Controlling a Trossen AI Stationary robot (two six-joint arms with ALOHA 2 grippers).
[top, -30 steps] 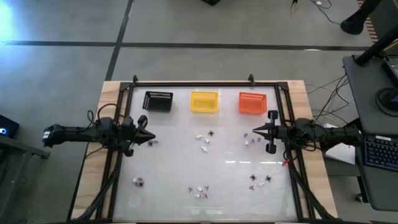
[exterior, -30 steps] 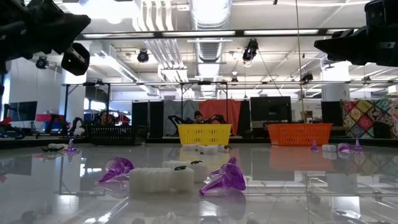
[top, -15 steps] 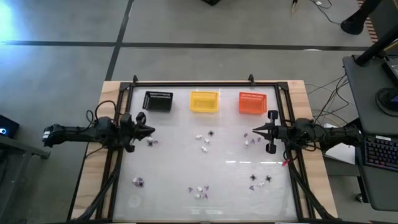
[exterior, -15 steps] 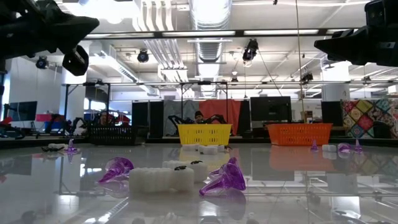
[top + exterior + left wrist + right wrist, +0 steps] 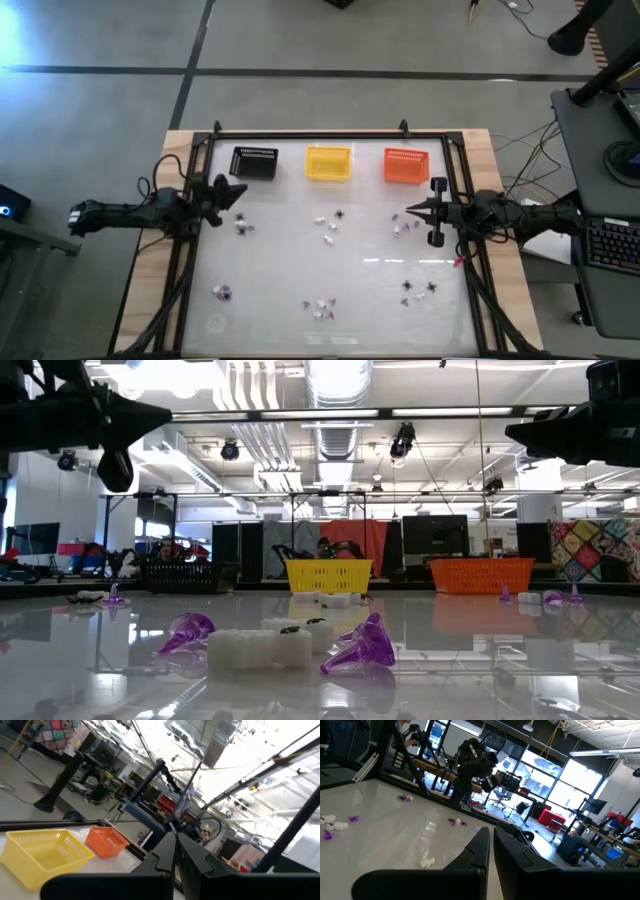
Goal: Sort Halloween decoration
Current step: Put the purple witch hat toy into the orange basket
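Observation:
The Halloween decoration lies in small clusters of white, black and purple bits on the glossy table top: near the left (image 5: 243, 227), in the middle (image 5: 328, 222), right of the middle (image 5: 405, 227), and along the near side (image 5: 222, 293) (image 5: 320, 307) (image 5: 418, 290). My left gripper (image 5: 241, 192) is shut and empty. It hovers at the left edge, slanting toward the black basket (image 5: 254, 162). My right gripper (image 5: 408, 212), also shut and empty, hovers level at the right edge and points toward the middle of the table. In the low view, purple and white bits (image 5: 300, 643) lie closest.
A black basket, a yellow basket (image 5: 328, 163) and an orange basket (image 5: 406, 166) stand in a row along the far edge. A dark frame (image 5: 300, 133) borders the table. A bare stretch of table top lies between the clusters.
My left gripper has swung its tip toward the table's far edge and the black basket. It has tipped slightly upward and rolled, and it stays shut. The trinkets have not moved.

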